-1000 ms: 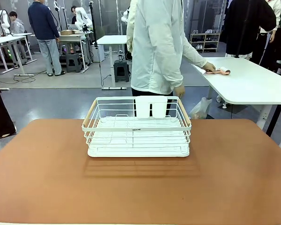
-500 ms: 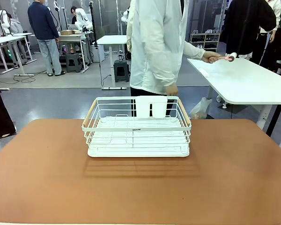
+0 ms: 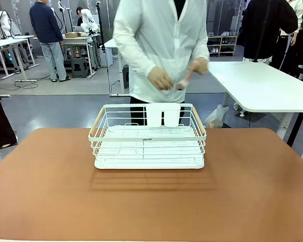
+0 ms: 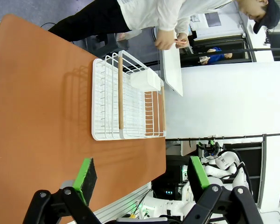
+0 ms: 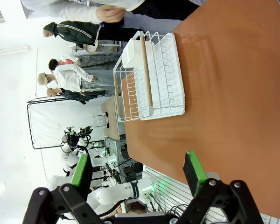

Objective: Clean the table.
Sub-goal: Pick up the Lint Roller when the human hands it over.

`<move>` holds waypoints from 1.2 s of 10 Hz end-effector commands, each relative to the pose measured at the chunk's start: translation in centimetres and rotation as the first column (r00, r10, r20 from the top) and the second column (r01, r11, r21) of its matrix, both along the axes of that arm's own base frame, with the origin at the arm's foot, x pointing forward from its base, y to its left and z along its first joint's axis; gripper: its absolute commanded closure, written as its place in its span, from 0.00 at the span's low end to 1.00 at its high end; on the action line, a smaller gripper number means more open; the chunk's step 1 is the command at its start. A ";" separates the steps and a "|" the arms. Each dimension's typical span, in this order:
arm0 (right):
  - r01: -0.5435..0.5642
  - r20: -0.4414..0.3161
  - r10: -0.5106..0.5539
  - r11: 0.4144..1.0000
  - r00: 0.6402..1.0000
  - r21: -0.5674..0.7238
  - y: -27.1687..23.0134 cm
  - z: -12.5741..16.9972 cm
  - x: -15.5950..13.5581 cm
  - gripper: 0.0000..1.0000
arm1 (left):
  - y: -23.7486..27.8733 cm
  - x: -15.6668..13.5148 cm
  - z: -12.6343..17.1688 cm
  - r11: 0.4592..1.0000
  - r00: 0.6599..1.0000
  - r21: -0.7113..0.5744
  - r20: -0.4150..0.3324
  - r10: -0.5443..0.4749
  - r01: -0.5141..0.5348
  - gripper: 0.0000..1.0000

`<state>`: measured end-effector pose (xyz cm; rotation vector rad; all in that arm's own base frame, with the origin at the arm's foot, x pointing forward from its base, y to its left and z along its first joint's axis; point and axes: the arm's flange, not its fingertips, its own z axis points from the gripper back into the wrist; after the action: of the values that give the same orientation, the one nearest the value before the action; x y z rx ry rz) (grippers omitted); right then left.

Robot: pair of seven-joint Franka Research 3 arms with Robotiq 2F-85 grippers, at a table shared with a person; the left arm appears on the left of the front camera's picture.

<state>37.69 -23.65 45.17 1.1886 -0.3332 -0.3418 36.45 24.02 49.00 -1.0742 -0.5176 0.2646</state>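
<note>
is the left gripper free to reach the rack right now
Probably yes: the left gripper is open and empty, only bare table lies between it and the rack, and the person's hands are held up behind the rack.

- The person point(image 3: 161, 45) at 12 o'clock behind the white wire rack point(image 3: 147, 138) has swung round. A second ago they were side-on, leaning toward the white-topped table point(image 3: 262, 85) out at 2 o'clock; now they're square-on to the rack.
- The reaching hand point(image 3: 199, 65) was stretched out on that white table, on a small pinkish thing point(image 3: 184, 78). Half a sec ago it had lifted it off, and now it's pulled in front of the torso, holding the thing. It's too blurry to say what it is.
- The other hand point(image 3: 160, 79) used to hang just above the rack's far rim. Now it's up at the waist, at 9 o'clock of the pinkish thing.
</note>
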 end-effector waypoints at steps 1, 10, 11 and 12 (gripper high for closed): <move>0.001 0.001 -0.001 1.000 1.000 0.010 0.0 0.2 0.0 0.00 | 0.2 -0.2 0.1 1.000 1.000 -0.010 0.009 -0.002 0.002 0.00; 0.001 0.001 -0.001 1.000 1.000 0.010 0.0 0.2 0.0 0.00 | 0.2 -0.2 0.1 1.000 1.000 -0.010 0.009 -0.002 0.002 0.00; 0.001 0.001 -0.001 1.000 1.000 0.010 0.0 0.2 0.0 0.00 | 0.2 -0.2 0.1 1.000 1.000 -0.010 0.009 -0.002 0.002 0.00; 0.001 0.001 -0.001 1.000 1.000 0.010 0.0 0.2 0.0 0.00 | 0.2 -0.2 0.1 1.000 1.000 -0.010 0.009 -0.002 0.002 0.00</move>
<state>37.69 -23.65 45.17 1.1885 -0.3332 -0.3418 36.45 24.02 49.00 -1.0741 -0.5176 0.2646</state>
